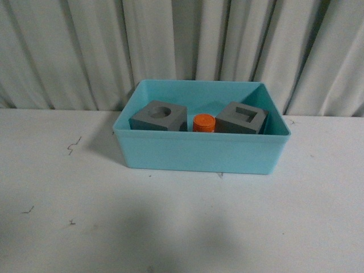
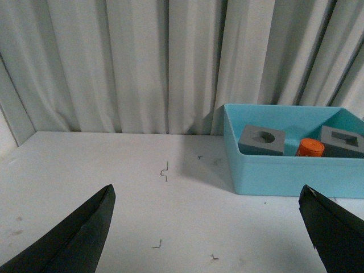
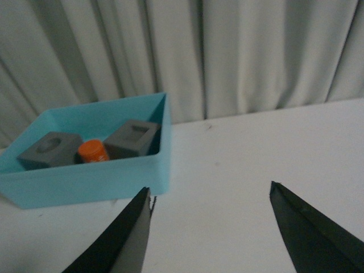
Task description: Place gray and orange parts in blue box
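Note:
The blue box (image 1: 199,152) stands on the white table near the curtain. Inside it sit a gray cube with a round recess (image 1: 158,116), an orange cylinder (image 1: 203,123) and a gray cube with a square recess (image 1: 242,118). Neither arm shows in the front view. In the left wrist view my left gripper (image 2: 207,196) is open and empty above bare table, with the box (image 2: 284,173), round-recess cube (image 2: 261,140), cylinder (image 2: 310,147) and square-recess cube (image 2: 343,141) ahead. My right gripper (image 3: 209,192) is open and empty, apart from the box (image 3: 85,182) with its cubes (image 3: 50,149) (image 3: 132,138) and cylinder (image 3: 93,151).
A pleated gray-white curtain (image 1: 182,45) hangs right behind the table. The white tabletop (image 1: 182,222) carries small dark scuff marks (image 1: 74,145). A wall edge (image 2: 10,108) shows at one side of the left wrist view.

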